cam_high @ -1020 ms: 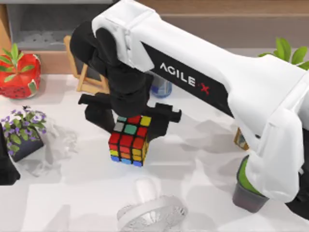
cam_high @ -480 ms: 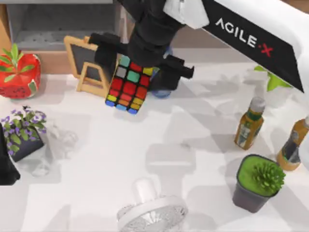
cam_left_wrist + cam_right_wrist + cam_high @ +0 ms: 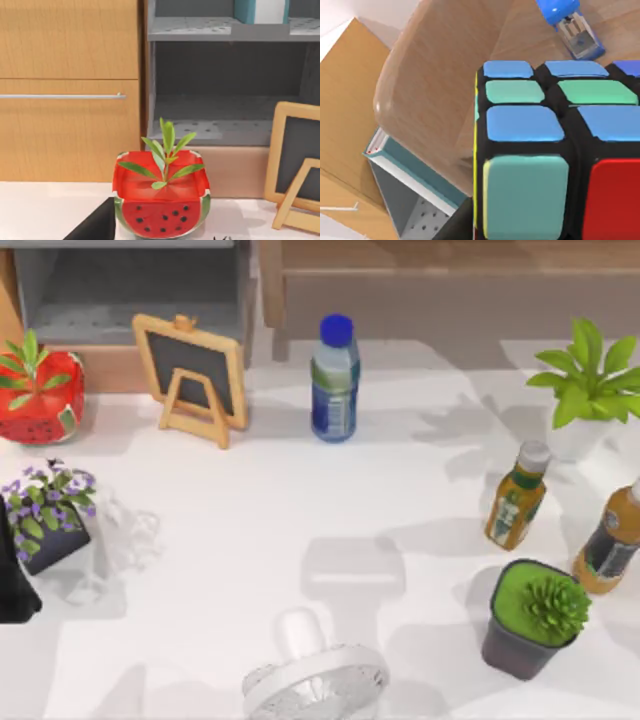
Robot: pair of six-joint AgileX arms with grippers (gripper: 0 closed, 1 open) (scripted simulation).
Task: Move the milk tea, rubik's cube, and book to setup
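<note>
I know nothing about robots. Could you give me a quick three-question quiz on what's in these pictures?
1. Which view shows the rubik's cube right up close? A) top view B) left wrist view C) right wrist view
2. True or false: the watermelon planter lies tipped over against the fan.
3. Fill in: at the back of the table, between the chalkboard and the leafy plant, stands a blue-capped ____.

Key: 1 C. 2 False. 3 water bottle.
</note>
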